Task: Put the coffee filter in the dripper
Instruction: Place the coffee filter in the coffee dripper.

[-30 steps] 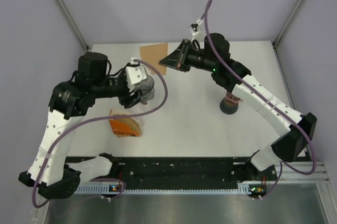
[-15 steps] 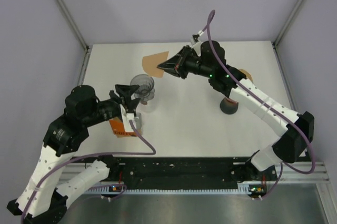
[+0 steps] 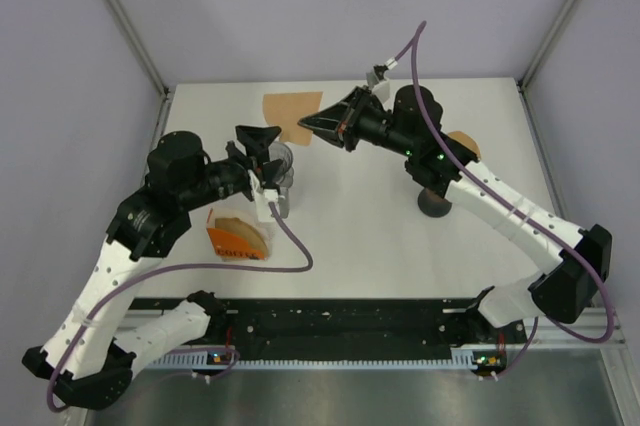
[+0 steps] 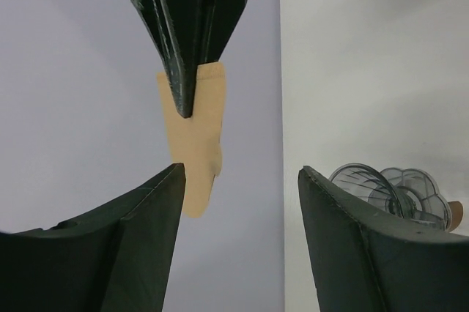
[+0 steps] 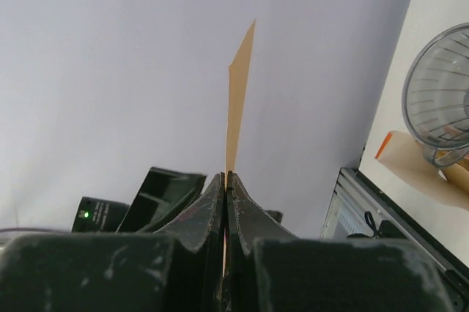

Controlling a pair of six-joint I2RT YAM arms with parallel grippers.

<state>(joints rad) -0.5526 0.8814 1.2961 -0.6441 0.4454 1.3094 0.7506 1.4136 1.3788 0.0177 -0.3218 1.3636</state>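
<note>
The coffee filter [image 3: 290, 109] is a flat tan paper, held up off the table at the back. My right gripper [image 3: 305, 127] is shut on its edge; in the right wrist view the filter [image 5: 238, 99] stands edge-on out of the closed jaws of the gripper [image 5: 227, 176]. The clear ribbed dripper [image 3: 283, 159] stands on the table just below and left of the filter. My left gripper [image 3: 258, 134] is open beside the dripper and points at the filter [image 4: 194, 136]. Nothing lies between its fingers [image 4: 150, 209], and the dripper [image 4: 385, 189] sits to their right.
An orange packet of filters [image 3: 240, 238] lies near the left arm. A dark round stand [image 3: 435, 204] sits at the right under the right arm, with a tan piece [image 3: 463, 140] behind it. Purple walls close the table [image 3: 360, 236] at the back and sides.
My left gripper has shifted a little beside the dripper, and now faces the filter. The right gripper has shifted slightly right, still holding the filter.
</note>
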